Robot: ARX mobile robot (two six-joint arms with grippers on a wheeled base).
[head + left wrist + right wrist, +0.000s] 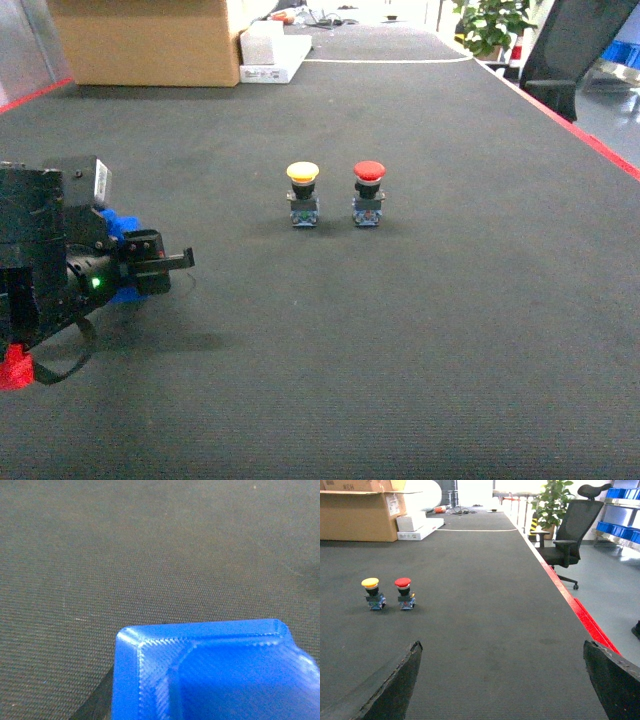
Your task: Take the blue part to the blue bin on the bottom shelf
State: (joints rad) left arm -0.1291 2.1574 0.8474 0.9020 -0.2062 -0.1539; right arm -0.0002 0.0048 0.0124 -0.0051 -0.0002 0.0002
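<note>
The blue part (215, 675) fills the lower right of the left wrist view, held in my left gripper. A dark finger (95, 707) rests against its left side. In the head view my left gripper (160, 262) sits at the far left, low over the carpet, with the blue part (122, 226) showing above and below its fingers. My right gripper (502, 650) hangs open over bare carpet and holds nothing. Blue bins (616, 528) stand on a steel rack at the far right. I cannot tell which one is the blue bin of the bottom shelf.
A yellow-capped push-button (303, 192) and a red-capped push-button (368, 191) stand side by side mid-carpet. A cardboard box (150, 40) and white boxes (272, 55) sit at the back. A red edge strip (580, 612) borders the carpet on the right, with an office chair (570, 535) beyond it.
</note>
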